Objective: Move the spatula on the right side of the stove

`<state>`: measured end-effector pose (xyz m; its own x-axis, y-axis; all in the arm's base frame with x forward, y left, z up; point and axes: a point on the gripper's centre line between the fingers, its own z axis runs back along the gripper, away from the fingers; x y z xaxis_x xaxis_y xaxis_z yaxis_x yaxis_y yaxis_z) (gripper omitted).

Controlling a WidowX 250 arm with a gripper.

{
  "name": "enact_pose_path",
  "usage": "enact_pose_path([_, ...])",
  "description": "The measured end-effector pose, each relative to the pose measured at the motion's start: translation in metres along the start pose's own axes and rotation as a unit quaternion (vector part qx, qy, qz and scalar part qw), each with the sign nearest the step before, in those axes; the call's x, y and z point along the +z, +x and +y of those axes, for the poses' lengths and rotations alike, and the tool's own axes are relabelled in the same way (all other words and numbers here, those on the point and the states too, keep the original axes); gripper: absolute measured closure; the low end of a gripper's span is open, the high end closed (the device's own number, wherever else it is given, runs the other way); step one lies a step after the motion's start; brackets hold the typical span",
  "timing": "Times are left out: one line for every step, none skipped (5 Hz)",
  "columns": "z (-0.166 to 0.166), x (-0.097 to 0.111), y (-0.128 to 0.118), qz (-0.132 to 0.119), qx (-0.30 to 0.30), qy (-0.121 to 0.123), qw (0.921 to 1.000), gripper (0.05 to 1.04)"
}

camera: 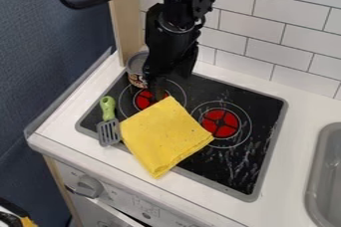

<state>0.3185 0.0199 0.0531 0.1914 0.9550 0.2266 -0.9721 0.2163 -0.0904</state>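
Down from the top edge comes the black robot arm (pixel 174 37), its gripper (pixel 158 89) hanging over the rear left burner area of the stovetop (pixel 266 106), just behind the yellow cloth (pixel 163 134). Whether the gripper is spread or narrowed, I cannot tell. The spatula (pixel 108 130) lies at the left of the stovetop, its green handle pointing toward the back and its grey slotted head toward the front, over the stovetop's rim. The head is right beside the cloth's left corner; whether they touch is unclear. The cloth lies folded and slanted across the middle and front of the stovetop, one corner reaching past the front rim. Two red burner centres show, one near the gripper and one to the right of the cloth. A metal can (pixel 137 67) stands upright at the back left corner, near the arm. Farther right, a grey sink (pixel 326 171) is set into the white countertop (pixel 293 171).
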Motion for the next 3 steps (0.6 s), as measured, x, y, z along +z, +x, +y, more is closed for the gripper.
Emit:
enact_pose_path([0.004, -0.010, -0.003, 0.004, -0.007, 0.017, 0.9998, 0.083])
enact_pose_path([0.008, -0.015, 0.015, 0.003, -0.025, 0.014, 0.9996, 0.083])
enact_pose_path([0.013, -0.022, 0.035, 0.002, -0.039, 0.006, 0.9992, 0.083])
